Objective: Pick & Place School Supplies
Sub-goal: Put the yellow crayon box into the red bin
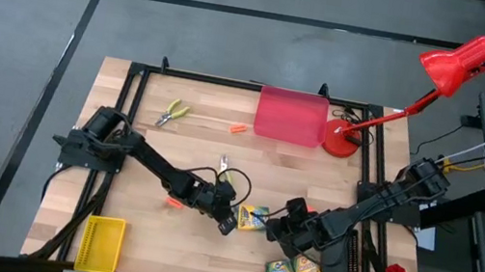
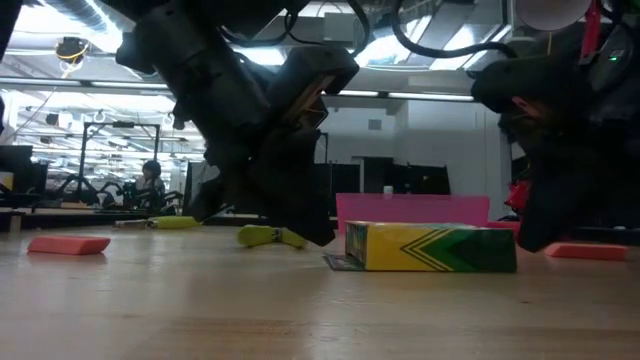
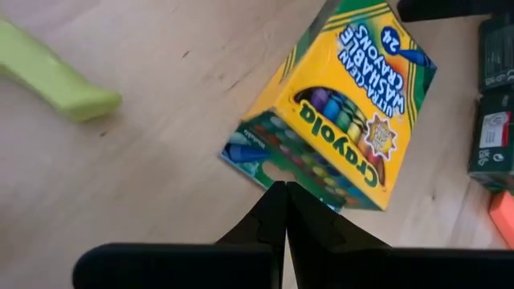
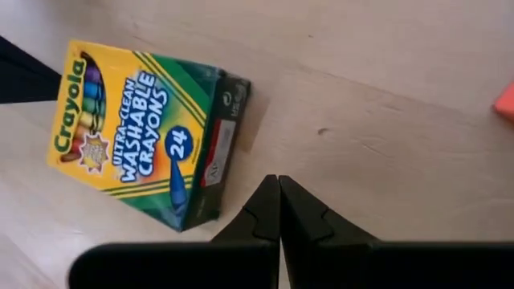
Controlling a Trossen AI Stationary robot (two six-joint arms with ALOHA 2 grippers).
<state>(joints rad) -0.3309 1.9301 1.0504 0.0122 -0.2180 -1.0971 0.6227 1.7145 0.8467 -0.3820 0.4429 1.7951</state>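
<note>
A Crayola crayon box (image 1: pixel 252 218) is seen lying flat on the wooden table (image 1: pixel 192 148) (mid-table), flanked by the left gripper (image 1: pixel 228 218) and right gripper (image 1: pixel 278 226), both clenched empty just beside it.

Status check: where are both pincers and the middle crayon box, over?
Left pincer shut, empty, beside crayon box. Right pincer shut, empty, on its other side. Box flat on table, nothing gripping it. Pliers lie close behind left arm.
</note>
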